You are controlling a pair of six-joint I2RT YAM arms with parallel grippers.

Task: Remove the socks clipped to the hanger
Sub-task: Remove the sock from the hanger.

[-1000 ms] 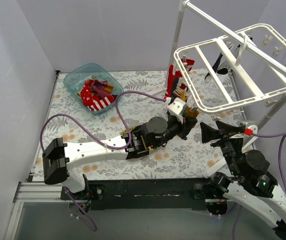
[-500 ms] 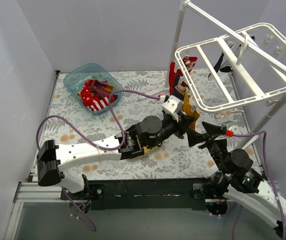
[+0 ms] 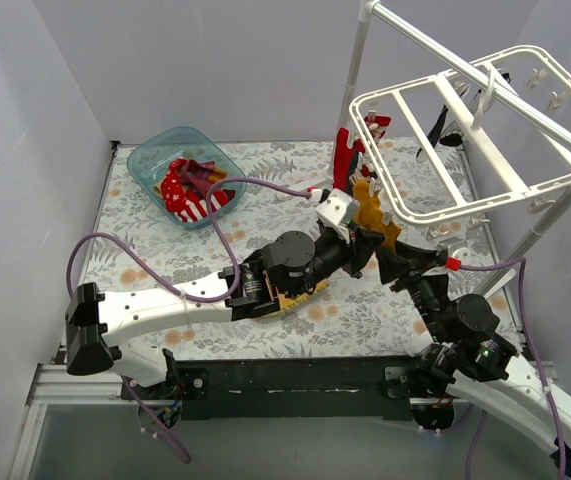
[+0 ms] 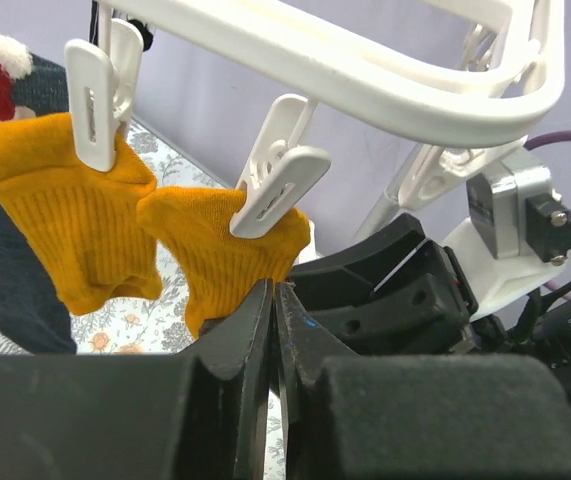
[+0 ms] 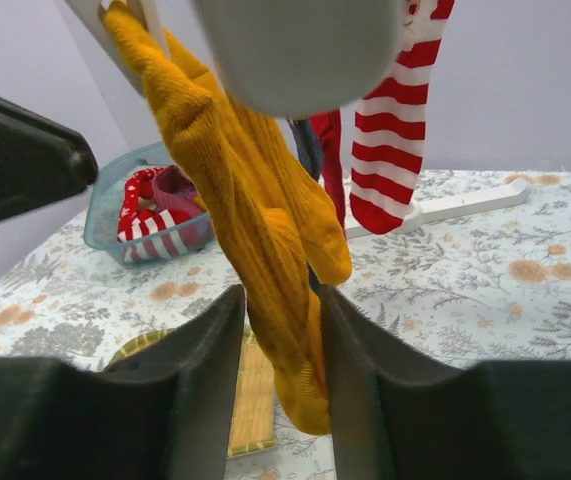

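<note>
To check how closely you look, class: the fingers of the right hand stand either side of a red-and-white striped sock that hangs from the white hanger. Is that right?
Not quite. The sock between the fingers of the right hand is the mustard yellow sock, not the red-and-white striped sock, which hangs farther back. It does hang from the white hanger. The right wrist view shows this.

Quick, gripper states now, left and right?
Left gripper: shut, tips at edge of mustard yellow knitted sock; pinch unclear.
Right gripper: open, jaws straddling a hanging mustard sock.
</note>
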